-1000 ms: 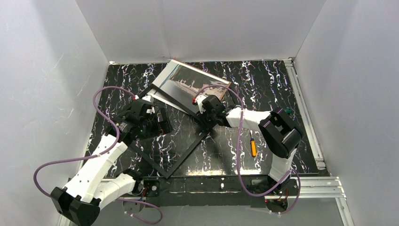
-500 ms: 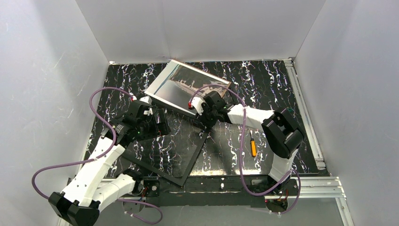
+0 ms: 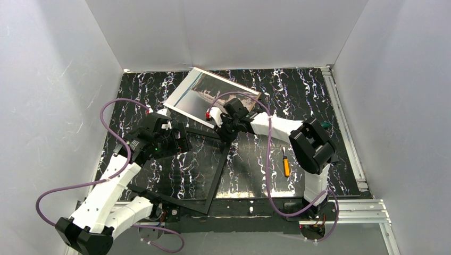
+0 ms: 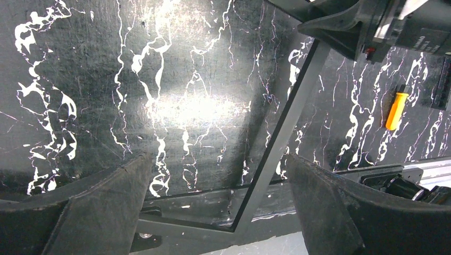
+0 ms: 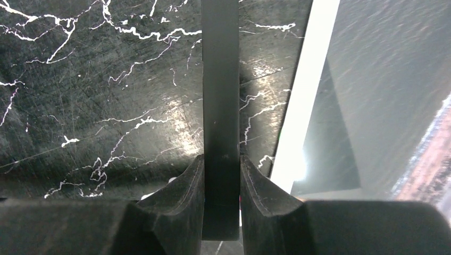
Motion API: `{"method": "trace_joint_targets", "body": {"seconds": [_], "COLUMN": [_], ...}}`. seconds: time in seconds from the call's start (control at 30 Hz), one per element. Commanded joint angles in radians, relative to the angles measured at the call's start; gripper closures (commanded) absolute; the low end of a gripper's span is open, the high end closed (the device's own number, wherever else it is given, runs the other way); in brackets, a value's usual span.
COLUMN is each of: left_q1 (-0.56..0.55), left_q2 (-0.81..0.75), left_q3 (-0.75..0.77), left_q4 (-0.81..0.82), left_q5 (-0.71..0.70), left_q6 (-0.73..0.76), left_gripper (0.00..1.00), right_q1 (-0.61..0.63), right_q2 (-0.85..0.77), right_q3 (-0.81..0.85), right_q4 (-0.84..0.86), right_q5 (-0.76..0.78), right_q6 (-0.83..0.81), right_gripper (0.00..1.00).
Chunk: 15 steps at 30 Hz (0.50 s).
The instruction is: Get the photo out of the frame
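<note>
1. R claw [image 5: 220,164] was clamped on the frame [image 5: 220,79]. Both fingers [image 5: 183,186] pressed vs. the sides of its far bar, no gap left.
2. Photo [image 3: 207,95] was already out of the frame, just past that far bar on the back-wall side, picture side up and glossy.
3. From the R wrist cam a thin strip of table [image 3: 314,101] showed btw. the bar and the photo's white border, so the two weren't touching there.
4. Couldn't tell if the photo lay flat or tipped up at the back.
5. The frame sat skewed, nothing inside it but bare marbled table. Its near corner reached the table's near edge, by the arm bases.
6. Couldn't tell if the gripped bar was raised off the table or resting on it.
7. L claw [image 4: 218,164] was spread wide, holding nothing, and hovered above the frame's inner area, toward its left side.
8. Seen btw. its fingers [image 4: 106,202]: the frame's right bar running down to the near corner, not touched by either finger.
9. An orange-handled screwdriver [image 3: 286,166] lay on the table to the right of the frame, apart from it.
10. R arm reached in from the frame's right side, L arm crossed over the frame's left side and hid that part.
</note>
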Motion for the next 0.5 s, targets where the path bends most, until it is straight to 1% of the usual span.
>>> {"method": "trace_joint_targets", "body": {"seconds": [0.0, 0.17, 0.23, 0.27, 0.3, 0.37, 0.4, 0.43, 0.47], "left_q1": [0.011, 0.014, 0.015, 0.016, 0.017, 0.019, 0.020, 0.022, 0.022], "left_q2": [-0.004, 0.006, 0.004, 0.004, 0.004, 0.010, 0.013, 0.018, 0.024], "left_q3": [0.010, 0.009, 0.011, 0.010, 0.007, 0.004, 0.005, 0.004, 0.005], "left_q4": [-0.059, -0.055, -0.056, -0.057, -0.057, -0.053, -0.050, -0.046, -0.042], "left_q5": [0.013, 0.017, 0.017, 0.017, 0.017, 0.017, 0.046, 0.055, 0.062], "left_q6": [0.006, -0.006, -0.006, -0.004, -0.003, -0.004, -0.005, -0.008, -0.012], "left_gripper": [0.02, 0.02, 0.02, 0.02, 0.02, 0.02, 0.02, 0.02, 0.02], "right_q1": [0.017, 0.034, 0.040, 0.042, 0.043, 0.043, 0.043, 0.043, 0.043], "right_q2": [0.007, 0.072, 0.088, 0.089, 0.087, 0.073, 0.066, 0.061, 0.054], "right_q3": [0.017, 0.117, 0.129, 0.123, 0.108, 0.081, 0.071, 0.067, 0.067], "right_q4": [0.083, 0.028, 0.012, 0.015, 0.023, 0.055, 0.062, 0.064, 0.061], "right_q5": [-0.049, -0.025, -0.005, 0.004, 0.018, 0.052, 0.067, 0.085, 0.095], "right_q6": [0.104, 0.133, 0.140, 0.145, 0.153, 0.168, 0.176, 0.185, 0.195], "right_gripper": [0.99, 0.99, 0.99, 0.96, 0.90, 0.74, 0.67, 0.59, 0.49]}}
